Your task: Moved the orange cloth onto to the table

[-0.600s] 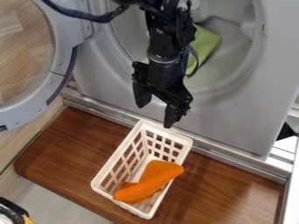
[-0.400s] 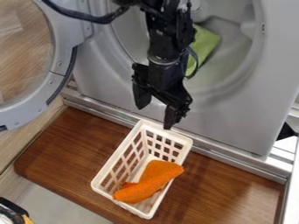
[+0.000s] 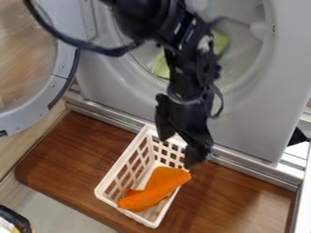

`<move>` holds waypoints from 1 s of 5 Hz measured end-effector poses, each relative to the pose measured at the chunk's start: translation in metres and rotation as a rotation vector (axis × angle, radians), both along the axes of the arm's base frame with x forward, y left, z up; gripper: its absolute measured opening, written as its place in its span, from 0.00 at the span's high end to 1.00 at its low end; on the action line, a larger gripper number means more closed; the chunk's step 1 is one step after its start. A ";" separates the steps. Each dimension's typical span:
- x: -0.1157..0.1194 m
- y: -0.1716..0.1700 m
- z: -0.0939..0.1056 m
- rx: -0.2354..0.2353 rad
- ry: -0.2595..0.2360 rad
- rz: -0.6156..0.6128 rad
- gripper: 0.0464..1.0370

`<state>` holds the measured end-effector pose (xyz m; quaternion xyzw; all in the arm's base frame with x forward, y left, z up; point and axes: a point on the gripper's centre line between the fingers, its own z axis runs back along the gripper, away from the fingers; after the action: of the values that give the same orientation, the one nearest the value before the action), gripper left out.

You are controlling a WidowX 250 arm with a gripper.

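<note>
My black gripper hangs over the far right part of the white basket, its fingers spread apart with nothing between them. The orange cloth lies bunched in the near half of the white slatted basket, with one end resting up at the basket's right rim, just below the gripper's right finger. The basket stands on the brown wooden table.
Behind the table stands a grey machine with a round opening, a green cloth inside it. Its round door hangs open at the left. A metal rail runs along the table's far edge.
The gripper has come down and toward the camera, slightly right, from beyond the basket's far edge to over the basket. The basket and orange cloth have stayed put.
</note>
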<state>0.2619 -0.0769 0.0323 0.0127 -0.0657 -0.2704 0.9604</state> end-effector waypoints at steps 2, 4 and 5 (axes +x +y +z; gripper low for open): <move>-0.004 -0.018 -0.023 -0.009 0.051 -0.087 0.04; 0.002 -0.014 -0.032 -0.002 0.073 -0.062 0.39; 0.003 -0.014 -0.031 0.004 0.077 -0.044 0.70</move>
<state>0.2645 -0.0906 0.0015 0.0028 -0.0285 -0.2917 0.9561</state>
